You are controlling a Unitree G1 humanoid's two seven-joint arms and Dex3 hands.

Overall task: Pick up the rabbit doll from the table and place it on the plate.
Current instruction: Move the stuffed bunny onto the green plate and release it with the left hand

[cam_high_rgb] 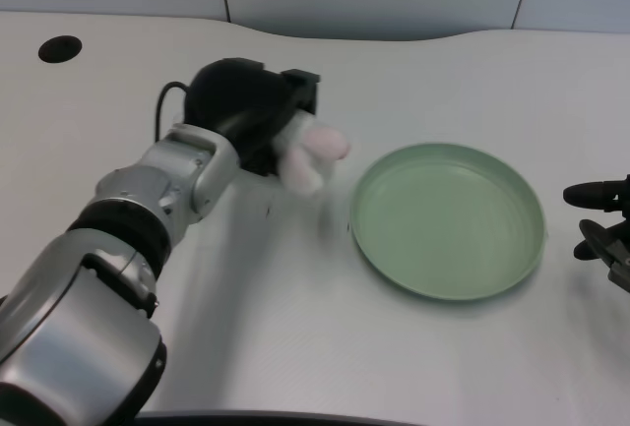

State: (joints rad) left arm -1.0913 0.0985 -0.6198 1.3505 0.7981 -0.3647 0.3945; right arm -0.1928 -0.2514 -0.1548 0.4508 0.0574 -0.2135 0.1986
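Held in the black many-fingered left hand (248, 111): a small white-and-pink plush rabbit doll (310, 155), fingers wrapped around its hidden rear part, only the pale front end poking out to the right. Appeared lifted off the white table (295, 347), to judge by the soft shadow beneath, though contact could not be ruled out. Sat just left of the round pale-green shallow plate (448, 219), short of its rim and not yet over it.

Judged light and soft: fuzzy fabric, stuffed, likely to squash under the fingers rather than resist. Not fragile, not slippery; pile fabric tends to catch on finger pads. Best taken around the thick body, as seemed the case here, rather than by the thin protruding parts, which would flop and let the toy swing. Release onto the plate likely forgiving, with little bounce or roll expected.

Long axis ran roughly left to right, tilted a little toward the near side at the free end. Exposed end pointed right and slightly near, toward the plate. Two pale lobes seen there, a pinkish one farther and a whiter one nearer; ears or legs could not be told, image blurred.

Glimpsed at the right edge beyond the plate: dark fingers of the right hand (602, 221), apart from everything.
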